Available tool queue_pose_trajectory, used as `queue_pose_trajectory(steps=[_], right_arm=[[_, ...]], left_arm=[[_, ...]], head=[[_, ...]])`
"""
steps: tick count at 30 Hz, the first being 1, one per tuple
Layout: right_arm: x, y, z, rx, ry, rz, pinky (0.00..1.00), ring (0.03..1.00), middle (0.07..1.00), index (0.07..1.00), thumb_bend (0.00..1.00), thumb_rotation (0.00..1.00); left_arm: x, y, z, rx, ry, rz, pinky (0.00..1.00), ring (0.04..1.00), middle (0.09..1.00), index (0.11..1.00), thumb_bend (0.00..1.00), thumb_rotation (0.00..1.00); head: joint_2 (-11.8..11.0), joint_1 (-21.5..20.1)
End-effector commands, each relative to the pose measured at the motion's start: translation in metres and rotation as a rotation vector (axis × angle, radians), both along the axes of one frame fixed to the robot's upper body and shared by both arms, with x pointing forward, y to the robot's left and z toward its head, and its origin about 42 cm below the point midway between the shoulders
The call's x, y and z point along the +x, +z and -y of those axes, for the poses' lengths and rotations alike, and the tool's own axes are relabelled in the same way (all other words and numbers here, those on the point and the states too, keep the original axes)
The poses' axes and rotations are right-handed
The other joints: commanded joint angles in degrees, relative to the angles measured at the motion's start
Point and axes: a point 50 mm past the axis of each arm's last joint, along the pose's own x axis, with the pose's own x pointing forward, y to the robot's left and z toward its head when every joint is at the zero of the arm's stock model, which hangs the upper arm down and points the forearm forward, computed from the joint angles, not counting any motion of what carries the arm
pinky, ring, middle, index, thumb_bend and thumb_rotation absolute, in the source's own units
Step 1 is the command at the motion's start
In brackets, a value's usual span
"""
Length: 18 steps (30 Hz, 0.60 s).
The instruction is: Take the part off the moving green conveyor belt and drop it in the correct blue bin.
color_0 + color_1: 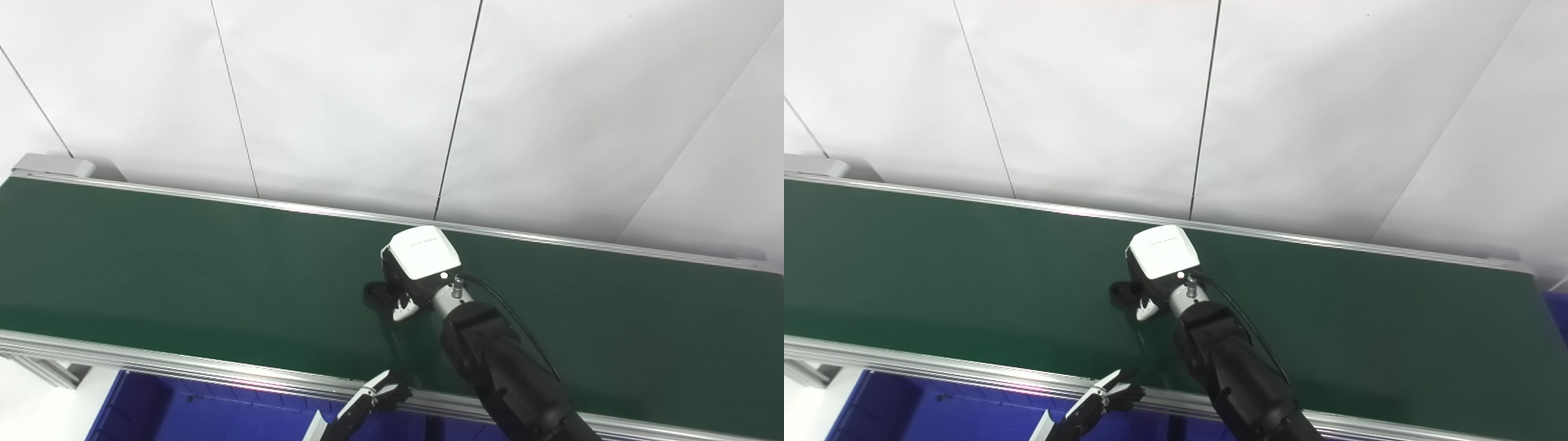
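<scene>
At mid-belt, between the far rail and the near rail of the green conveyor belt (184,269): right hand (410,275), white back plate upward, wrist bent down toward the surface; fingers (401,309) curled under and to the left, tips at or just above the belt; closure not readable from either view, cannot tell whether grasp is made. Just beside those fingertips, on the left: small dark part (375,293), low and flat on the belt, partly hidden by the hand; touching or merely adjacent, not determinable. Step in hand, by judgement: the pick, at the moment of closing on the part; drop not yet begun. Next move, by judgement: secure pinch on a thin moving item, then lift clear and carry toward the near edge. Below the near rail, at the near left corner: blue bin (184,410), interior partly visible. At the near rail, bottom centre: left hand (373,398), fingers loosely spread, holding nothing, waiting.
</scene>
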Motion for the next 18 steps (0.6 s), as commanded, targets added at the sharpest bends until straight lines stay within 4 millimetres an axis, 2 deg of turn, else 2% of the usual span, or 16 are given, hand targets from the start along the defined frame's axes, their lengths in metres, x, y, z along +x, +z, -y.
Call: queue_pose_trajectory(steps=[1, 7, 14, 18], right_arm=[[-0.007, -0.015, 0.006, -0.018, -0.009, -0.037, 0.07, 0.134, 0.208, 0.481, 0.52, 0.12], [-0.011, -0.001, 0.012, 0.080, 0.007, 0.014, 0.08, 0.134, 0.207, 0.483, 0.52, 0.12], [-0.025, 0.038, 0.031, 0.169, -0.013, 0.065, 0.11, 0.165, 0.251, 0.487, 0.51, 0.13], [-0.037, 0.070, 0.045, 0.194, -0.021, 0.078, 0.14, 0.194, 0.280, 0.485, 0.51, 0.14]], left_arm=[[-0.004, 0.009, 0.006, -0.018, -0.015, 0.049, 0.74, 0.784, 0.791, 0.874, 0.84, 0.66], [-0.003, 0.008, 0.005, -0.023, -0.011, 0.047, 0.75, 0.783, 0.787, 0.874, 0.84, 0.65], [-0.002, 0.008, 0.000, -0.011, -0.012, 0.057, 0.75, 0.784, 0.797, 0.879, 0.81, 0.67], [0.001, 0.008, -0.003, -0.022, -0.014, 0.049, 0.76, 0.786, 0.797, 0.878, 0.80, 0.67]], head=[[0.0, -0.1], [0.5, -1.4], [1.0, -4.2], [1.3, -5.9]])
